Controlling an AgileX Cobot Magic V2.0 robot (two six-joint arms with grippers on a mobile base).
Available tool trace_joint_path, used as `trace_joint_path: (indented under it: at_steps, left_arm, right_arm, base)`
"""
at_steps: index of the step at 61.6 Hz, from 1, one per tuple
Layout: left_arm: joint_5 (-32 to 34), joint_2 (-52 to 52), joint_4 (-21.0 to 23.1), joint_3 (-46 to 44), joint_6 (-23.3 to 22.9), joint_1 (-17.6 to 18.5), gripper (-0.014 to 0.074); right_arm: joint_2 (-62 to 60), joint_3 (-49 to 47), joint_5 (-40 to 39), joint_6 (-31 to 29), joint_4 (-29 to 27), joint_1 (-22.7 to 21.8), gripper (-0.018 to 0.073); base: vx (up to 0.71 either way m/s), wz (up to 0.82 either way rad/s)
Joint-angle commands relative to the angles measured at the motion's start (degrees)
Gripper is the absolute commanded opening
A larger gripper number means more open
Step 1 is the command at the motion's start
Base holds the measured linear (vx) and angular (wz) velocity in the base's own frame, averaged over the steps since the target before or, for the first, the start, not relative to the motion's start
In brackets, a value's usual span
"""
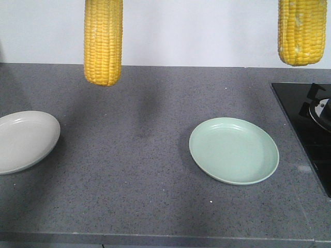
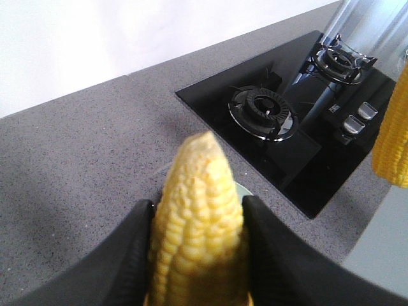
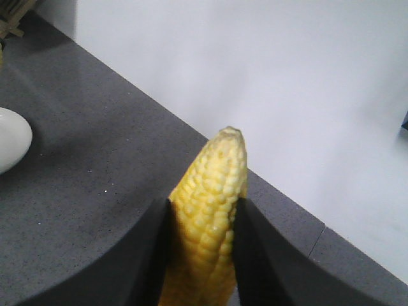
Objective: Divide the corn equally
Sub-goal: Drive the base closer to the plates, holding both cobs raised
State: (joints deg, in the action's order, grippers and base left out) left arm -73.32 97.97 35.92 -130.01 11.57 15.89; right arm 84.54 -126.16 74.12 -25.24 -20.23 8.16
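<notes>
Front-facing view shows two cobs hanging tip-down above the grey counter [image 1: 129, 170]: one corn cob [image 1: 103, 41] at the upper left of the frame, the other cob [image 1: 302, 31] at the upper right, both cut off by the top edge. Below them sit two bare plates, a white plate [image 1: 26, 140] at the left edge and a green plate [image 1: 234, 150] right of centre, with a black stove [image 1: 302, 124] at the far right. From the left wrist view, the left gripper [image 2: 197, 255] has its dark fingers closed tight against both sides of its cob, tip pointing away; the right wrist view shows the right gripper [image 3: 201, 255] clamped on its cob the same way. I would say the step in hand is carrying, one cob per arm, nothing yet laid down. Neither cob looks to hang squarely over a plate, so the next move seems to call for bringing each over its nearer plate, lowering until the cob is near the dish, then opening the fingers gently so it does not roll off the rim
</notes>
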Motion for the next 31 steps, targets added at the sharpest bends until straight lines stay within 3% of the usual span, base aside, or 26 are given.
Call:
trace_joint_path:
  at_steps: [1, 31]
  left_arm:
    - [1.6, -2.5, 2.4, -1.2, -0.6, 0.3, -0.0007]
    - [1.6, -2.5, 2.4, -1.2, -0.6, 0.3, -0.0007]
  right_arm:
    - [-1.5, -1.0, -0.3, 0.0, -0.9, -0.3, -0.0004]
    - [-1.5, -1.0, -0.3, 0.0, -0.9, -0.3, -0.0004]
  base:
    - [0.05, -0.03]
    - [0.04, -0.03]
